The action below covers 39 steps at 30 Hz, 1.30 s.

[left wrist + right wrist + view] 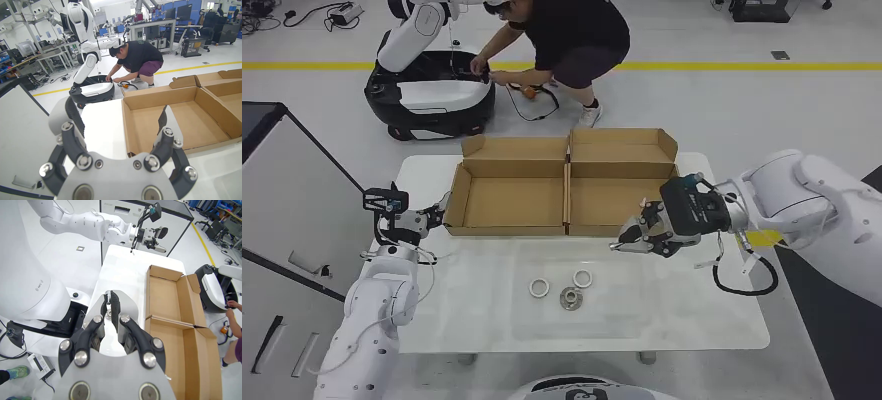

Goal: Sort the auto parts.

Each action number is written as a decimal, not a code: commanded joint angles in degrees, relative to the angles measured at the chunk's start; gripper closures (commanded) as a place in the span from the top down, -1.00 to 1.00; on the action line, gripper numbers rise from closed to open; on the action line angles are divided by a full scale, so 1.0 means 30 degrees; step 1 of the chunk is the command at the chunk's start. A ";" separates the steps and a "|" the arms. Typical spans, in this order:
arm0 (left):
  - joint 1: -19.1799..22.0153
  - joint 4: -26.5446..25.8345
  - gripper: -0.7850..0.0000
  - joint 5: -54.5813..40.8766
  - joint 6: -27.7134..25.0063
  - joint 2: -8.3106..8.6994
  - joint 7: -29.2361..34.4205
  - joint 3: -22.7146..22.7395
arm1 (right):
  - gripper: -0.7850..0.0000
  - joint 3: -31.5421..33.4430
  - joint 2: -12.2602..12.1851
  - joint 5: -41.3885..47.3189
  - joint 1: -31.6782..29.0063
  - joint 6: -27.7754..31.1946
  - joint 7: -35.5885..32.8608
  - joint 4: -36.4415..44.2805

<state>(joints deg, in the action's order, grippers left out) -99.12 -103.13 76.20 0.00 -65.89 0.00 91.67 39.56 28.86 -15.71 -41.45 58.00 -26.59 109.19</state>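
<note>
Your right gripper (109, 295) has its fingers clamped on a small threaded part (108, 298), held over the tabletop (682, 310) just in front of the right box (597, 200). Your left gripper (117, 103) hovers, fingers wide apart, at the left box's (512, 200) outer end. A ring (539, 288), a second ring (582, 278) and a nut (570, 297) lie close together on the tabletop.

R gripper (108, 294) pinches a small threaded part (107, 298) over the table (121, 272), just beside the boxes (166, 298). A flanged nut (109, 314) lies on the table, near the boxes. L gripper (162, 240) hangs at the boxes' left end, fingers apart
</note>
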 commanded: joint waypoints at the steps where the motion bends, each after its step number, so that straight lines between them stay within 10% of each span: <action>1: 0.0000 0.0000 1.00 0.0000 0.0000 0.0000 0.0000 0.0000 | -1.00 0.0000 0.0000 -0.0006 0.0000 0.0000 0.0010 0.0000; 12: 0.0000 0.0000 1.00 0.0000 0.0000 0.0000 0.0000 0.0000 | -1.00 0.0433 0.0072 -0.0298 -0.0219 -0.0402 0.0827 0.0203; 39: 0.0000 0.0000 1.00 0.0000 0.0000 0.0000 0.0000 0.0000 | -1.00 0.0710 0.1902 -0.3265 -0.0480 0.0000 1.8442 0.2220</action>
<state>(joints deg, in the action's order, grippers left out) -99.12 -103.13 76.20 0.00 -65.89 0.00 91.67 41.98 34.39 -23.81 -43.16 58.00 25.59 115.84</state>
